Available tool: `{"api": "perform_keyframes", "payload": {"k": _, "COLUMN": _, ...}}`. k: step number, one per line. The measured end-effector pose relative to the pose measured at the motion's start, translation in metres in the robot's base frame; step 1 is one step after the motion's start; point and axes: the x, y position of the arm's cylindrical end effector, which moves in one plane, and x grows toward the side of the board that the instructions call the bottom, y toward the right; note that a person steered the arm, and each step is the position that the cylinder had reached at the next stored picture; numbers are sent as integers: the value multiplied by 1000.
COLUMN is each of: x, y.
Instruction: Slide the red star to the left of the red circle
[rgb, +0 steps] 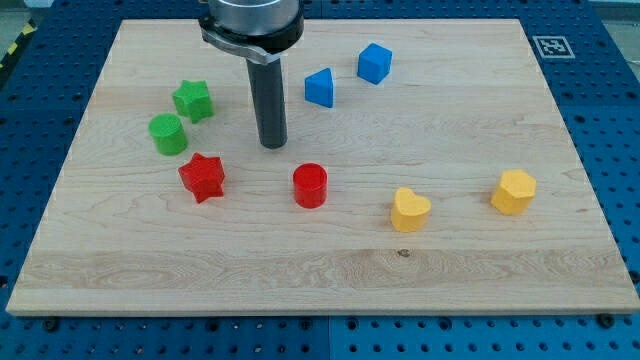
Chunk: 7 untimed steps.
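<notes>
Red star (202, 177) lies toward the view's lower left of my tip (273, 146), untouched.

Bright, even light is falling from above across the bench (330, 260), and the pale wood is showing its grain clearly with no blown-out glare. Soft, short shadows are sitting close under each block, as under the red star (202, 177) and the red circle (311, 186). The dark rod is catching a faint sheen down its side, and my tip (273, 146) is casting only a small shadow. Focus is holding sharp to the edges, with slight softness overall from the low resolution.
</notes>
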Motion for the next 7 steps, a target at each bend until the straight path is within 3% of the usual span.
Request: {"api": "perform_keyframes", "payload": {"k": 7, "x": 20, "y": -70}}
